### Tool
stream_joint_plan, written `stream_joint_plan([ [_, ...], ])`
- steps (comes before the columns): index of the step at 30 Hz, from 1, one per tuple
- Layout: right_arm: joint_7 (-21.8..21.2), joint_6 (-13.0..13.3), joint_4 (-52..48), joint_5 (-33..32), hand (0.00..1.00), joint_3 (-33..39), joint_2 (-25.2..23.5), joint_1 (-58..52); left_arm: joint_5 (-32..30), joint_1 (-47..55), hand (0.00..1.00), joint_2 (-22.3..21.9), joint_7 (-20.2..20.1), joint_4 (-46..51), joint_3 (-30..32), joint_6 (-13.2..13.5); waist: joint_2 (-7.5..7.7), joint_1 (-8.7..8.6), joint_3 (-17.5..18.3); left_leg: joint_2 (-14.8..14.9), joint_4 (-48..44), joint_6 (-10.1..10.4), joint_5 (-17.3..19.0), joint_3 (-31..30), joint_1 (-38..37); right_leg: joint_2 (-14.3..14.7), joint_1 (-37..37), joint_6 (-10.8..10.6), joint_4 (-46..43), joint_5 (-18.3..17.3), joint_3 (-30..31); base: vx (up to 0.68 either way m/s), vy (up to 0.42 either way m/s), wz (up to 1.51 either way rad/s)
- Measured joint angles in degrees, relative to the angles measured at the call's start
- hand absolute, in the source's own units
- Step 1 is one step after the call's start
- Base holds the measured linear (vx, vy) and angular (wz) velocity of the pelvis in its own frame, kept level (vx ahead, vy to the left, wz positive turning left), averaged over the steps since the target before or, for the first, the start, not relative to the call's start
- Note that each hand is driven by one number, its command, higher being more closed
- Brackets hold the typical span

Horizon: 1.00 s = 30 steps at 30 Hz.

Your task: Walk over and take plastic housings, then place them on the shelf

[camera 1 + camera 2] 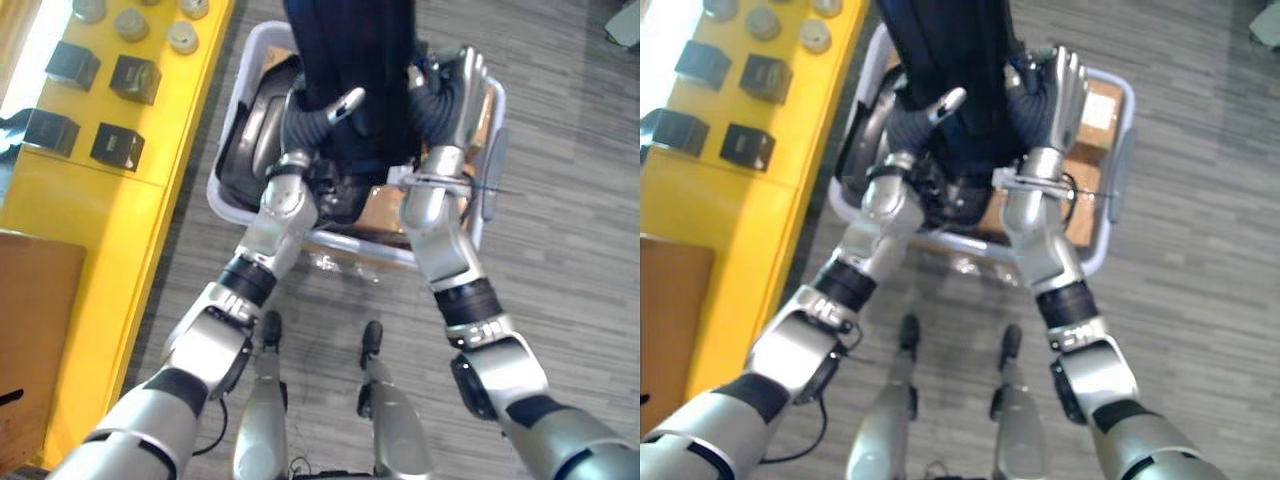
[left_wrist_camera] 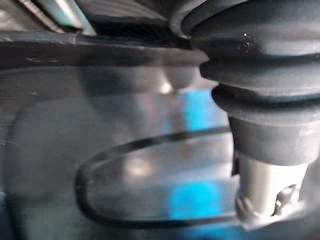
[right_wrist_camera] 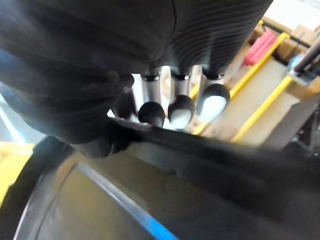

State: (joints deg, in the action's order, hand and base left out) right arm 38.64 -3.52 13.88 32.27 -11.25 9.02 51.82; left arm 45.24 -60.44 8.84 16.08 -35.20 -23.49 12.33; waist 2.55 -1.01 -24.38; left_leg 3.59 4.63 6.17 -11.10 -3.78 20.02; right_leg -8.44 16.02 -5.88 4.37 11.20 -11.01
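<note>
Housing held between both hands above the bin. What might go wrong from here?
The housing is pressed between the left hand and the right hand, whose fingers lie straight, so it may slip and fall into the bin. The shelf already holds black boxes; swinging the housing over may knock them.

The housing (image 1: 350, 60) is sitting between the left hand (image 1: 330, 110) and right hand (image 1: 455, 85), over the bin (image 1: 225, 200) on the floor (image 1: 570, 250), another housing (image 1: 250, 135) lying inside. The shelf (image 1: 180, 110) is standing left, boxes (image 1: 72, 65) and round pieces (image 1: 131, 24) resting on it.
</note>
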Motion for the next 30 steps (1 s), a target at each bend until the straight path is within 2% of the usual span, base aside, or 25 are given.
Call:
stream_joint_plan([
  [7,-1.1,1.6,-1.8,0.0,1.00,-1.9,-2.4,-3.0,6.6,4.1,1.00,0.4,-2.2,0.3,-0.1,0.1,0.01,0.08,0.0,0.4,0.0,0.0,0.0,0.7,0.0,0.3,0.0,0.1,0.1,0.2,0.1,-0.01,-0.010,-0.01],
  [13,-3.0,4.2,-6.6,0.0,1.00,-2.5,-3.1,-10.5,5.6,12.9,1.00,0.3,-2.3,7.7,0.8,0.2,0.06,-0.06,0.0,0.6,0.0,0.0,0.0,1.3,-2.1,0.5,-1.9,0.1,0.2,0.2,0.3,-0.01,-0.015,-0.04],
  [16,-4.4,6.1,-10.8,0.0,1.00,-3.0,-3.3,-15.9,4.3,18.7,1.00,0.3,-2.5,13.1,0.8,0.2,0.58,0.05,0.8,1.1,0.0,0.0,1.1,1.7,-3.1,0.9,-2.4,0.4,0.2,-0.2,0.5,-0.02,-0.040,-0.09],
  [17,-5.0,7.0,-11.7,0.0,0.00,-3.0,-3.2,-18.2,3.6,20.8,1.00,0.3,-2.6,14.4,0.8,0.2,0.82,0.04,1.3,1.2,0.0,0.0,1.2,2.0,-3.3,1.0,-2.5,0.4,0.2,-0.3,0.6,-0.03,-0.028,-0.06],
  [19,-5.9,7.7,-12.7,0.0,0.00,-3.8,-3.2,-20.8,3.6,23.7,1.00,0.1,-2.8,15.4,0.8,0.2,1.04,0.11,1.6,1.2,0.0,0.0,1.6,2.5,-4.4,1.0,-3.5,0.4,0.2,-0.3,1.0,-0.01,-0.017,-0.10],
  [23,-10.2,11.3,-16.0,-1.2,0.00,-5.6,-3.2,-29.6,2.2,32.8,1.00,-0.4,-2.9,20.3,2.7,0.2,1.34,0.14,6.4,1.4,0.0,0.0,2.9,3.1,-6.1,1.0,-4.8,0.2,0.2,-1.4,1.6,0.02,-0.023,-0.07],
  [27,-14.2,13.6,-19.7,-2.4,0.00,-5.7,-3.2,-35.4,-7.8,39.5,1.00,-0.7,-2.3,27.8,6.7,0.2,1.27,0.25,11.1,1.5,0.0,0.2,3.4,3.6,-8.5,1.1,-7.1,0.3,0.2,-2.5,1.3,0.05,-0.018,-0.01],
  [29,-16.4,14.0,-21.1,-4.6,0.00,-5.3,-3.2,-37.0,-14.3,41.1,1.00,-0.8,-1.3,30.5,8.3,0.2,1.26,0.26,12.5,1.5,0.0,0.1,3.5,4.2,-9.5,1.1,-8.0,0.2,0.2,-2.8,1.4,0.04,-0.007,-0.03],
  [30,-16.8,14.1,-21.7,-5.3,0.00,-5.0,-3.1,-37.5,-15.6,41.7,1.00,-0.8,-1.2,31.4,8.8,0.2,1.22,0.28,12.8,1.5,0.1,0.2,3.7,4.3,-10.0,1.0,-8.4,0.2,0.2,-3.0,1.4,0.00,0.000,0.00],
])
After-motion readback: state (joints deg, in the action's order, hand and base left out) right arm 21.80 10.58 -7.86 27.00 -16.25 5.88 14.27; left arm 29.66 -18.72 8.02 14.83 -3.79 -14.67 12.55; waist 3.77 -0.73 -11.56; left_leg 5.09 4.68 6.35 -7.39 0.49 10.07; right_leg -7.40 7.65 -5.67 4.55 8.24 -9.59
